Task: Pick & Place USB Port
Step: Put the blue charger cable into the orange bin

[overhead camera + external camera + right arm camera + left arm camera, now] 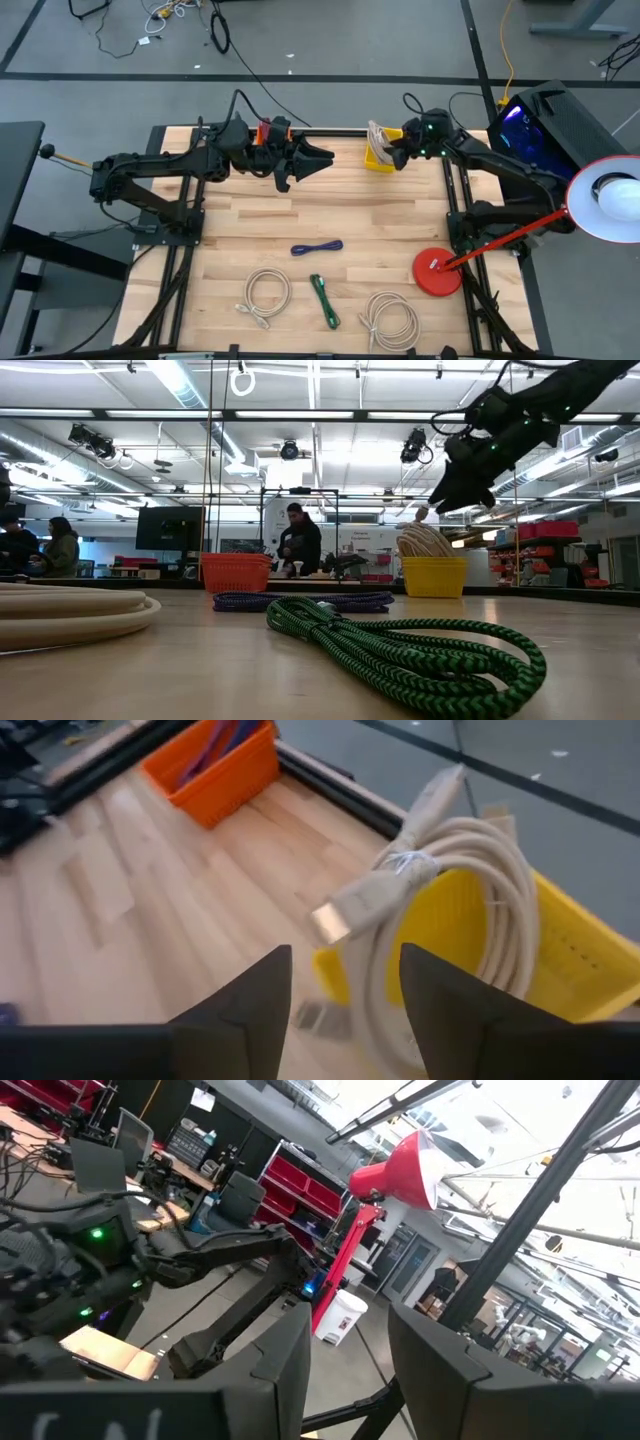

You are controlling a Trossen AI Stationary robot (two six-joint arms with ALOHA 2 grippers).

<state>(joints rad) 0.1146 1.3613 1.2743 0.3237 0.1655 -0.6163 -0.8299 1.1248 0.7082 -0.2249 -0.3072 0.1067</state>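
A coiled beige USB cable (440, 890) stands in the yellow basket (570, 970) at the table's far right. Its lower loops sit inside, and its tied top and a plug (335, 920) stick out above the rim. My right gripper (345, 970) hovers open just above and in front of the coil (425, 540), with nothing between its fingers. My left gripper (325, 162) hangs open and empty above the far middle of the table, pointing right.
An orange basket (236, 572) stands at the far edge under the left arm. A purple cable (317, 247), a green cable (323, 300) and two beige coils (265, 295) (390, 320) lie on the near half. A red lamp base (437, 272) stands at the right.
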